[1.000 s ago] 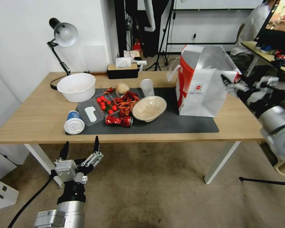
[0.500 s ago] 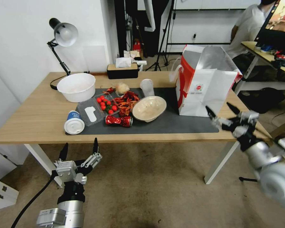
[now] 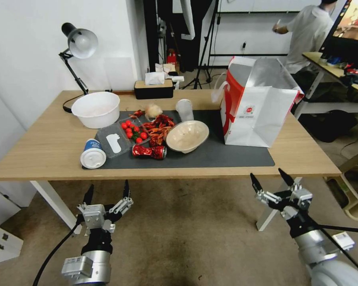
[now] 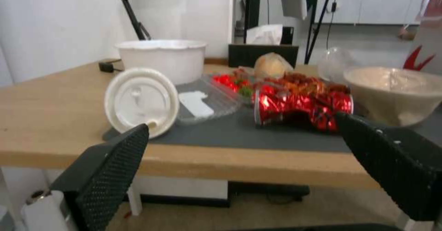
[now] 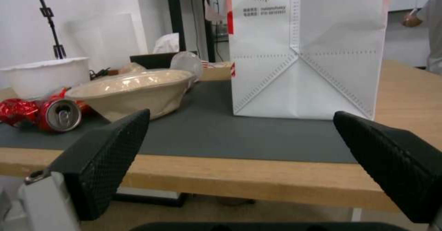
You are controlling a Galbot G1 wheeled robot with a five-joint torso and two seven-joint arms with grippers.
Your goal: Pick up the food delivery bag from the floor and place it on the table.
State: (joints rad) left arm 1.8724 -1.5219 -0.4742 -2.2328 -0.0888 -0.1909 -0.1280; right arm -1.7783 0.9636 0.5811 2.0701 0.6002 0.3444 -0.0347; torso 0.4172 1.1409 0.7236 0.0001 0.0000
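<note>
Food delivery bag [image 3: 255, 109] up on the table [image 3: 35, 147], standing on the grey mat [image 3: 226, 157], well above and beyond the right hand [image 3: 272, 183]. Tall and light, so easy to tip with one bump. Right hand wide open, holding nothing. Left hand [image 3: 107, 194] the same, just in front of the table edge.

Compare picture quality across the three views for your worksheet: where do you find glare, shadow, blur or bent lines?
Head view: table edges bow like a wide lens, foil inside the food delivery bag glints. Left wrist view: soft throughout, crushed red can smeared. Right wrist view: the bag's print is readable as shapes only, floor shaded below the tabletop.
</note>
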